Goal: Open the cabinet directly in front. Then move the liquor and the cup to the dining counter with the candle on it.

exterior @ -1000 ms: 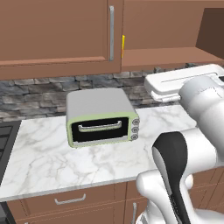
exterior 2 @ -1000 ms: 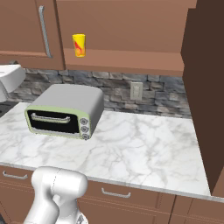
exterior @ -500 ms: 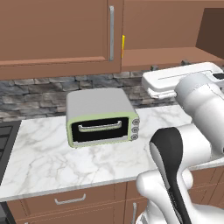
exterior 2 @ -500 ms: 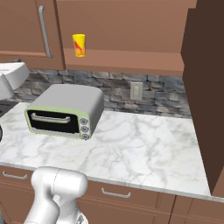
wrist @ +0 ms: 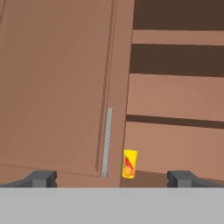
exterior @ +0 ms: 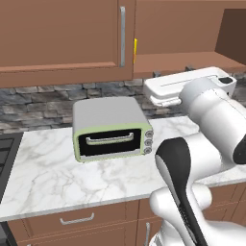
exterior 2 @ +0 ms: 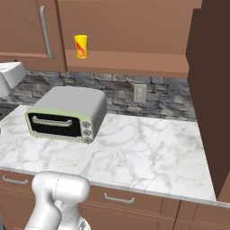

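No legible text, brand, number or sign appears on any surface. The cup [exterior 2: 81,46] carries a red-orange mark on its yellow side; the mark forms no readable character. The toaster oven [exterior: 111,129] has three round knobs on its front panel, without readable markings. The wall outlet [exterior 2: 140,93] bears no lettering.
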Controlling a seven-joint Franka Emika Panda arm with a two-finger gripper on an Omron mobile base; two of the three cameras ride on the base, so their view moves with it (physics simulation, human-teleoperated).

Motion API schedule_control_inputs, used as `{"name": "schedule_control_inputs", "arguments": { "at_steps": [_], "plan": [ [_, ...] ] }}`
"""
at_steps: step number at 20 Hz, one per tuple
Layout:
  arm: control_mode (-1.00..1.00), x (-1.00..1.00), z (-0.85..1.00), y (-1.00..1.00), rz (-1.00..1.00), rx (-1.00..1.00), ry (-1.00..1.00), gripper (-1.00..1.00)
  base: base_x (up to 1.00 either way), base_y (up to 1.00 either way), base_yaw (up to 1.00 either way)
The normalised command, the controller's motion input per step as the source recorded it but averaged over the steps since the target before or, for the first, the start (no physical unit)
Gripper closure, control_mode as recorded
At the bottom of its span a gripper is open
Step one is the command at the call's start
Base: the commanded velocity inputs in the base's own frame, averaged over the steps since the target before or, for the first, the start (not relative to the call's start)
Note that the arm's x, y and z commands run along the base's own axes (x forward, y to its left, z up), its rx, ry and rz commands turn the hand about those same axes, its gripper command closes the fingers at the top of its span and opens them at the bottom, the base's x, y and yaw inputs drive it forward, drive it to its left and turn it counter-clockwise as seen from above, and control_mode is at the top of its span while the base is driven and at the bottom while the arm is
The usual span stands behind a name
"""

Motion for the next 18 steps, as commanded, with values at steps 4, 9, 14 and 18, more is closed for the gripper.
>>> {"name": "schedule_control_inputs", "arguments": {
  "at_steps": [4, 9, 14, 18],
  "plan": [
    [-1.0, 0.26, 0.0, 0.03, 0.0, 0.0, 0.0, -1.0, 0.0, 0.0, 0.0],
    [-1.0, 0.34, 0.0, 0.0, 0.0, 0.0, 0.0, -1.0, 0.0, 0.0, 0.0],
    [-1.0, 0.28, -0.01, 0.0, 0.0, 0.0, 0.0, -1.0, 0.0, 0.0, 0.0],
    [-1.0, 0.27, -0.03, 0.0, 0.0, 0.0, 0.0, -1.0, 0.0, 0.0, 0.0]
  ]
}}
